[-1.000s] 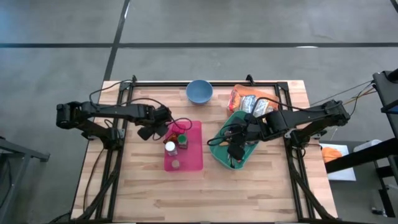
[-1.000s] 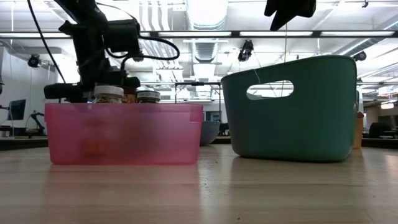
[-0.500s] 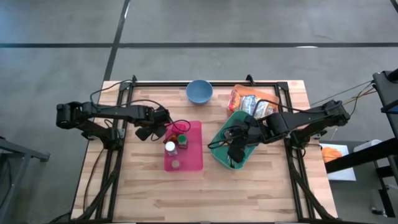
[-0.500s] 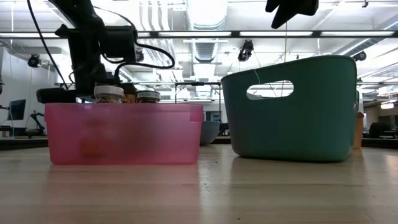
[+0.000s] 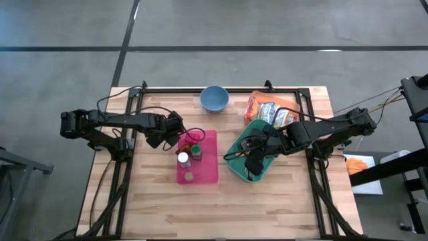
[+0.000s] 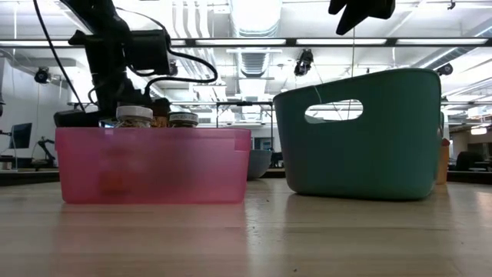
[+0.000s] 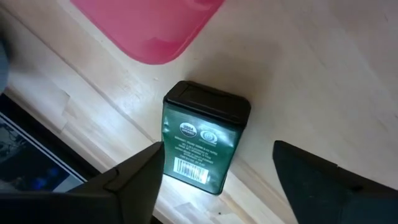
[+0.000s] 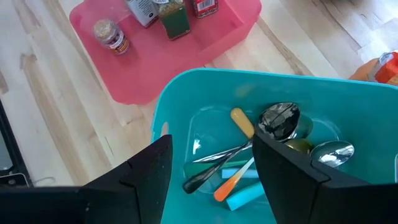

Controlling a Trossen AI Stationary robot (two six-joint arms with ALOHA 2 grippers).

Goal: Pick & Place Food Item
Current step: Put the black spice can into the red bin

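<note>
A green tin [image 7: 200,127] with a dark lid lies flat on the wood, just off a corner of the pink bin [image 7: 155,31]. My left gripper [image 7: 219,149] hangs over the tin, open, with one finger on each long side. In the high view this gripper [image 5: 170,137] hides the tin at the pink bin's [image 5: 207,171] far left corner. The bin holds jars and bottles [image 5: 183,158]. My right gripper [image 8: 211,162] is open and holds nothing above the teal bin [image 8: 186,93]; it also shows in the high view [image 5: 253,161]. My left gripper points steeply down over the tin. One finger [image 7: 140,171] stands right at the tin's long side [image 7: 166,155], and I cannot tell whether it touches. The other finger [image 7: 311,168] is well clear of the tin.
Spoons and plastic utensils [image 8: 249,149] lie in the teal bin. A blue bowl [image 5: 214,98] stands at the far edge, and orange food packets [image 5: 267,107] lie at the far right. Bare wood [image 5: 200,214] runs along the near side.
My left gripper has rolled a little about its wrist while staying by the pink bin's far left corner. My right gripper has kept still over the teal bin.
</note>
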